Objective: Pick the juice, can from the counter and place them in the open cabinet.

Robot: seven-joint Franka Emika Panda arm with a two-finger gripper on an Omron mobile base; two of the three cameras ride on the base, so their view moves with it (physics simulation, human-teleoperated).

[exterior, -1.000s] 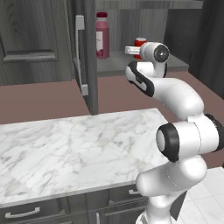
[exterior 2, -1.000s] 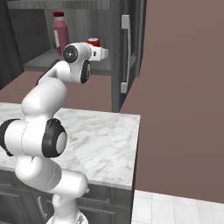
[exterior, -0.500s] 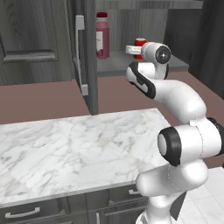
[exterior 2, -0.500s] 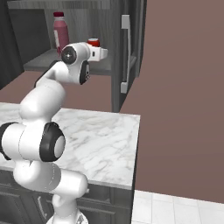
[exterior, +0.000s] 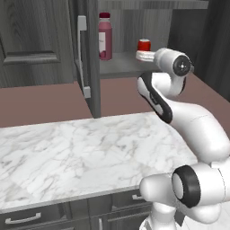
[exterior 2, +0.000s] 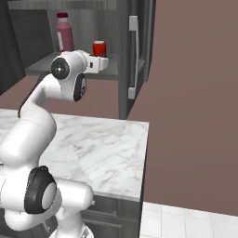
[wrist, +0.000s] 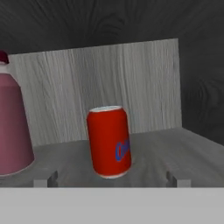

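The tall maroon-pink plastic juice bottle with a dark red cap stands upright on the flat shelf of the open dark grey wood-grain wall cabinet, long axis vertical, cap up. To its right, well apart from it, the short red cylindrical can also stands upright on the same shelf, silvery top up, blue lettering facing right in the hand view. The pincer is spread apart, its two small tips either side of the can and clear of it, at the shelf's front edge. Below, the white-and-grey veined marble desk lies under the arm.
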